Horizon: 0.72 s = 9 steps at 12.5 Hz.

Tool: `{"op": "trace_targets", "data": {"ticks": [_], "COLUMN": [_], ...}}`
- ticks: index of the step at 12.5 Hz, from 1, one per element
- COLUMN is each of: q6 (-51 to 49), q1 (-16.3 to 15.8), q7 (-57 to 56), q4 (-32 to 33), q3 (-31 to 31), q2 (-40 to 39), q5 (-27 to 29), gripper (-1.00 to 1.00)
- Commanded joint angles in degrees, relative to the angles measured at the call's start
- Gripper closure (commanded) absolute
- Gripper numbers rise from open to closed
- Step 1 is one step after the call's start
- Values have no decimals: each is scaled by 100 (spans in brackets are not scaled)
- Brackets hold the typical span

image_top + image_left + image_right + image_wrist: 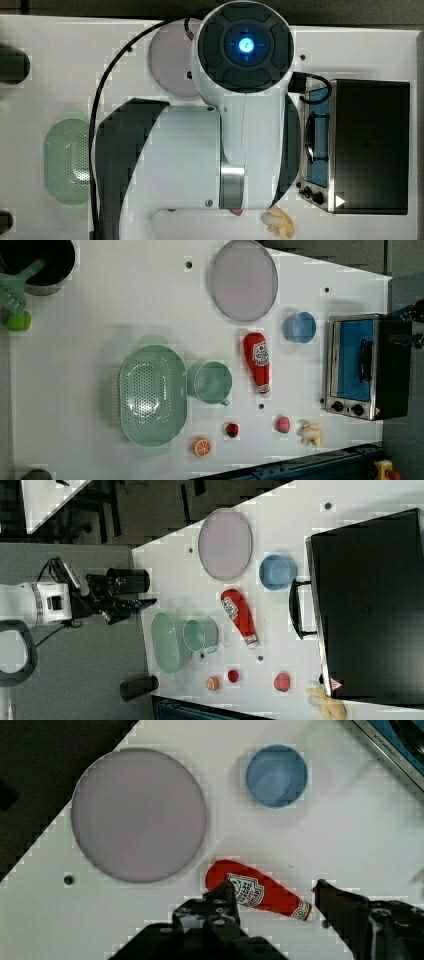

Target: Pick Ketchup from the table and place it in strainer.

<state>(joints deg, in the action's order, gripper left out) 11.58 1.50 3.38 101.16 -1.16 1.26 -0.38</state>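
Note:
The Ketchup (257, 362) is a slim red squeeze bottle with a white label, lying on its side on the white table between the grey plate and the green cup. It also shows as Ketchup (240, 615) and Ketchup (260, 892). The strainer (152, 395), a pale mint-green perforated oval basket, sits beside the cup and shows again as strainer (65, 160) and strainer (170, 642). My gripper (272, 887) is open and holds nothing. It hangs well above the table, its fingers (222, 900) framing the bottle in the wrist view. In the right view the gripper (145, 605) is off the table's edge side.
A green cup (212, 382) touches the strainer. A grey plate (244, 280), a blue bowl (300, 327) and a toaster oven (367, 365) surround the bottle. Small fruits (282, 424), an orange slice (201, 446) and a banana (311, 433) lie near the table edge. The arm (240, 100) covers the table's middle in the top view.

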Motion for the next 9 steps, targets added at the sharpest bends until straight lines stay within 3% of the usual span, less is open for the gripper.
{"op": "trace_targets", "data": {"ticks": [1,3,6,9], "q6": [-830,-822,-625,16], "q1": [599,596,569,556], "q7": [-403,-408,-885,-2177], "q4": [773,874,1150,1481], "q3": [-352,-358,-454,-622], "q2": [1232,1216,1024,650], "q5": [188,190,197,196], "gripper": [-59,-99,-100,-100]}}
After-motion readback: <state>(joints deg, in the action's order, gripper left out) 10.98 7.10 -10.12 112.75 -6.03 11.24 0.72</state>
